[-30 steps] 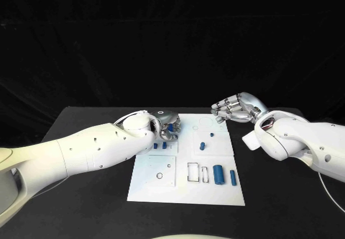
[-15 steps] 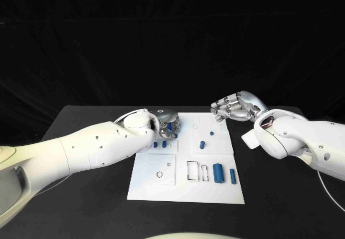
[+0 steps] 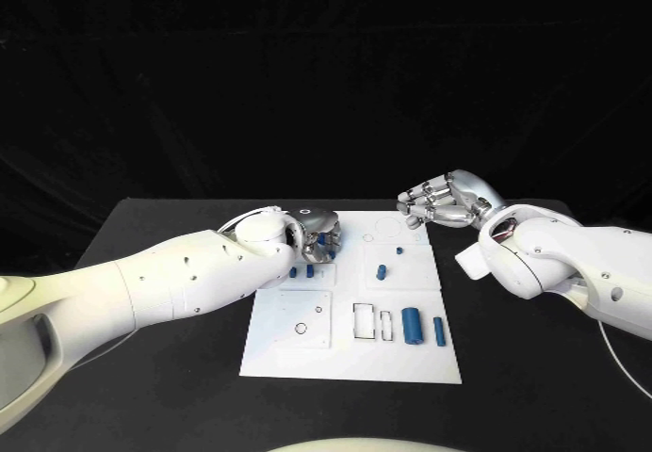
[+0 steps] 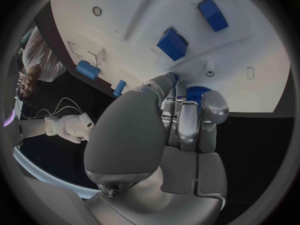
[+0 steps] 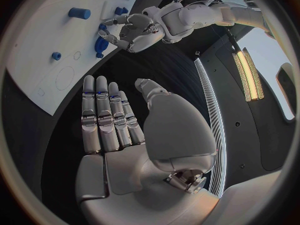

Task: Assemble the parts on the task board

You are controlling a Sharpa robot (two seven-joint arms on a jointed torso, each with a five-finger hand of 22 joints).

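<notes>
Plainly, left hand (image 3: 316,235) clasps one blue part (image 4: 195,92); right hand (image 3: 445,204) hovers slack beside the task board (image 3: 353,365).

task board (image 3: 350,358) mid-table (image 3: 163,358), parts (image 3: 412,327) on it (rightward)

One white task board (image 3: 350,363) lies on one black counter (image 3: 163,377); about eight blue parts show on or over it, among them a large cylinder (image 3: 411,325), a slim rod (image 3: 439,330) and a small peg (image 3: 382,274); two hands (image 3: 316,235) (image 3: 442,202) are there.
</notes>
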